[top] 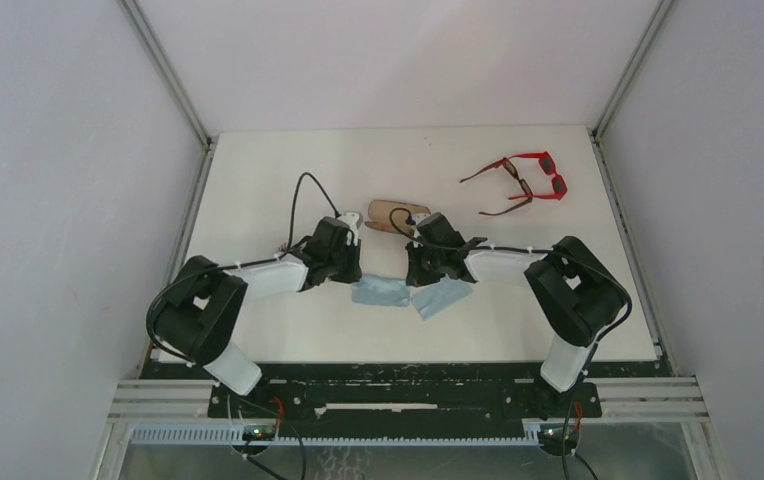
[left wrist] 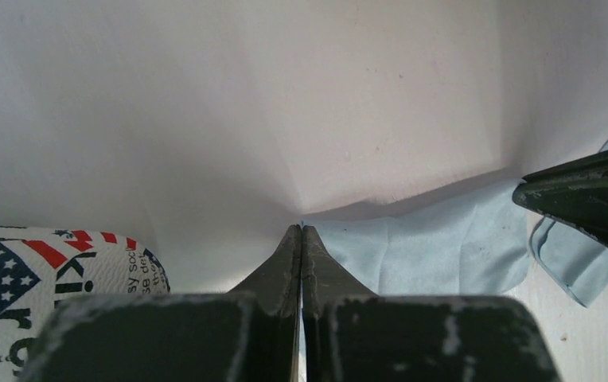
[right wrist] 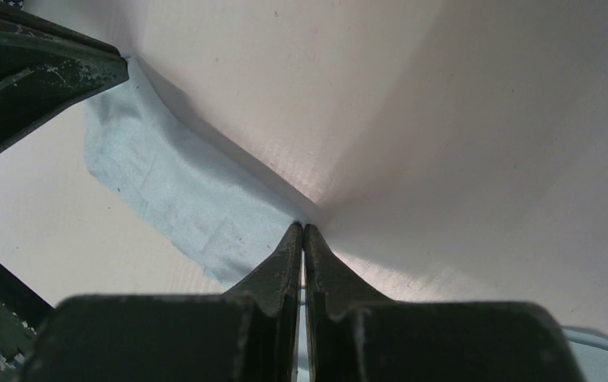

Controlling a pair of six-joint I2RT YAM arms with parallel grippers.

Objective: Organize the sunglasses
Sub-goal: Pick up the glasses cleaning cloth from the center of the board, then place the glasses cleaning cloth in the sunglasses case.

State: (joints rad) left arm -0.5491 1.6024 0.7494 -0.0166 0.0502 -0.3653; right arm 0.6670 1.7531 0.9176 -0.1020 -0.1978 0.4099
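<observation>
Blue cloth (right wrist: 173,191) gripped at both ends by closed left jaws, closed right jaws.

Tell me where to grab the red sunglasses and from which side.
Pinch the red sunglasses at the bridge between the two dark lenses, coming straight down from above. They rest on the table with temples open, pointing left, so the bridge is probably the narrowest, best-balanced spot.

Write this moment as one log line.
left gripper: shut at light blue cloth corner | right gripper: shut at its other end | red sunglasses: far right, untouched
</observation>
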